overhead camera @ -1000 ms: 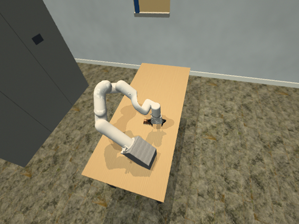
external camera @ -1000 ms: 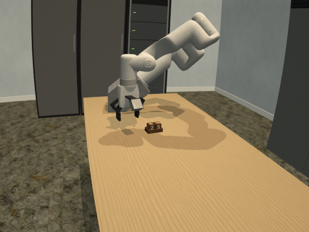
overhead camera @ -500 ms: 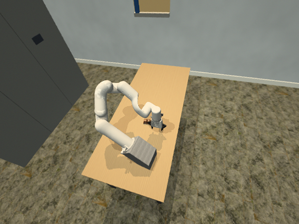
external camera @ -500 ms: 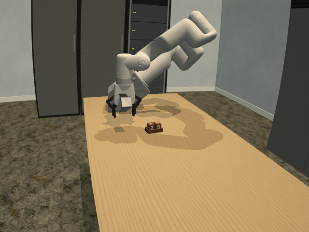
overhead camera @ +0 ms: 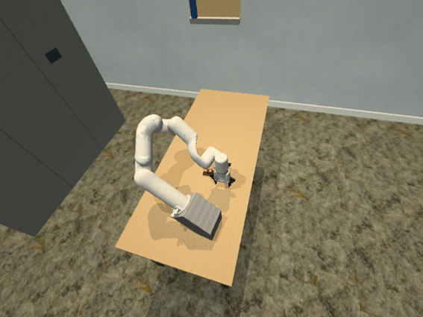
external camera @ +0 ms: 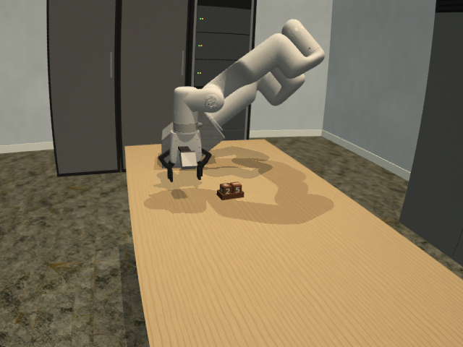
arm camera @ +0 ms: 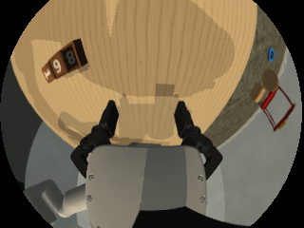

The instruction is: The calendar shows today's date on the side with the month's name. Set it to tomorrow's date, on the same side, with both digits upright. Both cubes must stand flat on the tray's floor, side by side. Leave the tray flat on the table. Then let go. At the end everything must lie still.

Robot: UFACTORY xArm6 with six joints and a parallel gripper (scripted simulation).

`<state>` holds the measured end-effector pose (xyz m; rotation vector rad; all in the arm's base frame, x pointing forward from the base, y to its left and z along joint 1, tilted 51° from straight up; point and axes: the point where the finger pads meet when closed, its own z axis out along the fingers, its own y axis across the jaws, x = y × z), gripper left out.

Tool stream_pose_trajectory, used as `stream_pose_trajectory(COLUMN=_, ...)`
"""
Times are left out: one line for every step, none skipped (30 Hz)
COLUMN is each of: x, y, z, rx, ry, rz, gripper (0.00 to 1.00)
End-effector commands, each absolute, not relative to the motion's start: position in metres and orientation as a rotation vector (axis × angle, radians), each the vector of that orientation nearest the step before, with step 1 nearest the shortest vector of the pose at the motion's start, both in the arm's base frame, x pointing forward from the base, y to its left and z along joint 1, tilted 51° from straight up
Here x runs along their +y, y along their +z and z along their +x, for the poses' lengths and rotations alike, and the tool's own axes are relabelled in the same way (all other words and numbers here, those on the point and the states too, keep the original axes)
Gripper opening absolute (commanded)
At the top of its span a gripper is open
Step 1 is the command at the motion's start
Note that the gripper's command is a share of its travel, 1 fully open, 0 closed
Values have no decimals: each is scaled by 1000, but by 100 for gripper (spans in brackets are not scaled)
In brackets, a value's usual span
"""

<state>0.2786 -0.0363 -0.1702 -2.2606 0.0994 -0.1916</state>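
Stretching closest to the exterior camera, the pale wood table (overhead camera: 235, 119) (external camera: 261, 261) (arm camera: 157, 52) is carrying a small date calendar (overhead camera: 207, 171) (external camera: 230, 190) (arm camera: 66, 61). Its dark reddish-brown tray (external camera: 230, 195) is resting flat on the tabletop, and two brown cubes are standing side by side in it. Toward the exterior camera, the left-hand cube (external camera: 226, 189) is showing an upright pale 2 and the right-hand cube (external camera: 236, 187) an upright pale 5, so that side is reading 25. Their edges are looking a warmer, lighter brown than the tray. From the wrist, a white 1 and 9 are showing, with a dimmer mark resembling an 8 next to them; the month's name is too small to make out.

A little farther back and off to one side, the gripper (overhead camera: 222, 178) (external camera: 184, 178) (arm camera: 146, 107) is hovering above the table, well apart from the calendar. Its black fingers are standing wide open, pointing down and holding nothing.

Behind it, the white arm (overhead camera: 144, 148) (external camera: 257, 63) is arching up and back toward a grey slanted block (overhead camera: 201, 216) (external camera: 168, 142). Farthest off, dark cabinets (external camera: 84, 93) are standing before the pale wall (external camera: 22, 74).
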Motion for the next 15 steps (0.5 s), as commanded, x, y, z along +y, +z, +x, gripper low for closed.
stream_pose_trajectory(x=-32, y=-174, z=281, rx=100, ry=-195, rz=-2263, gripper=100)
stream_pose_trajectory(x=-32, y=-174, z=281, rx=100, ry=-195, rz=-2263, gripper=100)
stream_pose_trajectory(x=-31, y=-176, z=281, rx=100, ry=-195, rz=-2263, gripper=100)
stream_pose_trajectory(x=-29, y=-177, z=282, rx=100, ry=-195, rz=-2263, gripper=100)
stream_pose_trajectory(x=-28, y=-178, z=282, rx=100, ry=-195, rz=-2263, gripper=100)
stream_pose_trajectory(x=-27, y=-179, z=282, rx=100, ry=-195, rz=-2263, gripper=100)
stream_pose_trajectory(x=-26, y=-180, z=282, rx=100, ry=-195, rz=-2263, gripper=100)
stream_pose_trajectory(x=-26, y=-180, z=282, rx=100, ry=-195, rz=-2263, gripper=100)
stream_pose_trajectory(x=-26, y=-180, z=282, rx=100, ry=-195, rz=-2263, gripper=100)
stream_pose_trajectory(x=-26, y=-180, z=282, rx=100, ry=-195, rz=-2263, gripper=100)
stream_pose_trajectory(x=-26, y=-180, z=282, rx=100, ry=-195, rz=-2263, gripper=100)
stream_pose_trajectory(x=-26, y=-180, z=282, rx=100, ry=-195, rz=-2263, gripper=100)
stream_pose_trajectory(x=-26, y=-180, z=282, rx=100, ry=-195, rz=-2263, gripper=100)
stream_pose_trajectory(x=-26, y=-180, z=282, rx=100, ry=-195, rz=-2263, gripper=100)
stream_pose_trajectory(x=-26, y=-180, z=282, rx=100, ry=-195, rz=-2263, gripper=100)
